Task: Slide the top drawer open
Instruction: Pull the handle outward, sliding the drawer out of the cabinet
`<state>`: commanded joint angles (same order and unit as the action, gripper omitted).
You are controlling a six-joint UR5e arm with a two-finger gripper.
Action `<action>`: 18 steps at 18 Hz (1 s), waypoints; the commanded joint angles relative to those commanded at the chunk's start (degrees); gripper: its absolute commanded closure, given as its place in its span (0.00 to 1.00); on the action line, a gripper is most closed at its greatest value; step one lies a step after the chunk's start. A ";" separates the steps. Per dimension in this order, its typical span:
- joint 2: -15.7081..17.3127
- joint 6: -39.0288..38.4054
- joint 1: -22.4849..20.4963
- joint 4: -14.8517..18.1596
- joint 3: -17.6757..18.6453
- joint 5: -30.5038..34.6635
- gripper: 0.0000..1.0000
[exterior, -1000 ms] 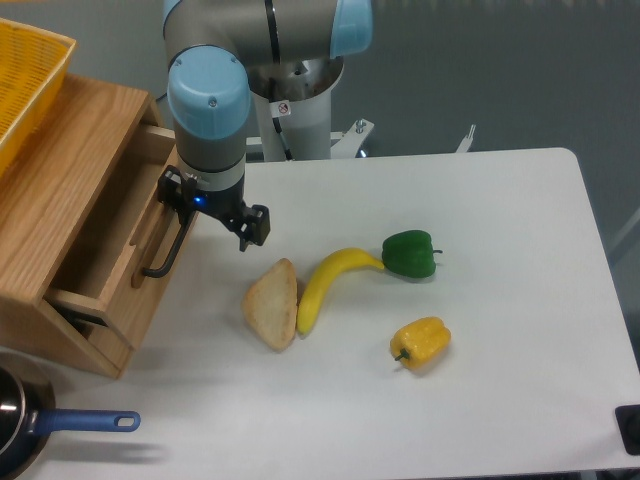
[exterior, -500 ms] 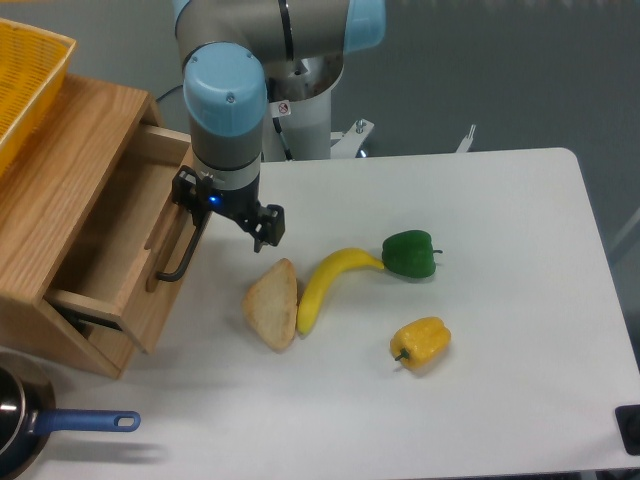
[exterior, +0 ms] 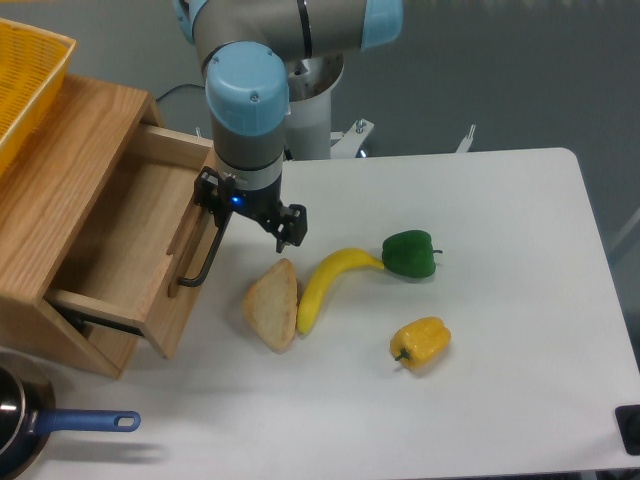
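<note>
At the upper left of the frame a yellow basket point(exterior: 25, 75) rests on the wooden cabinet point(exterior: 55, 195). Just right of it, at centre left, the top drawer point(exterior: 135, 240) stands partly drawn out, its plain box interior showing and its black bar handle point(exterior: 205, 262) facing right. The gripper point(exterior: 250, 212) sits at the upper end of that handle, its left finger hooked on the bar and its right finger well clear to the right; the fingers are wide open, not pressed shut on the bar.

To do this step well, the pull should run straight along the drawer's slide, toward the lower right, with no sideways drag that could jam it, and should stop short of the bread slice point(exterior: 274, 317) lying near the drawer front.

The arm comes down from top centre, wrist pointing downward. Further right lie a banana point(exterior: 322, 285), a green pepper point(exterior: 409, 253) and a yellow pepper point(exterior: 421, 341), clear of the drawer
</note>
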<state>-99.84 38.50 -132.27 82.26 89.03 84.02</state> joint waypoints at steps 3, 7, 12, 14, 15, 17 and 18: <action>-0.09 0.09 -0.09 -0.17 0.00 0.26 0.00; -0.88 0.97 -0.44 -0.09 -0.88 0.26 0.00; -1.23 1.84 -1.32 -0.17 -1.05 0.35 0.00; -1.32 2.46 -1.67 -0.17 -1.14 0.35 0.00; -1.41 2.55 -1.67 -0.17 -1.14 0.35 0.00; -1.58 2.55 -1.85 -0.17 -1.67 0.35 0.00; -1.67 2.55 -2.02 -0.17 -1.76 0.35 0.00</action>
<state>-101.51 41.04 -134.30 82.09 87.28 84.38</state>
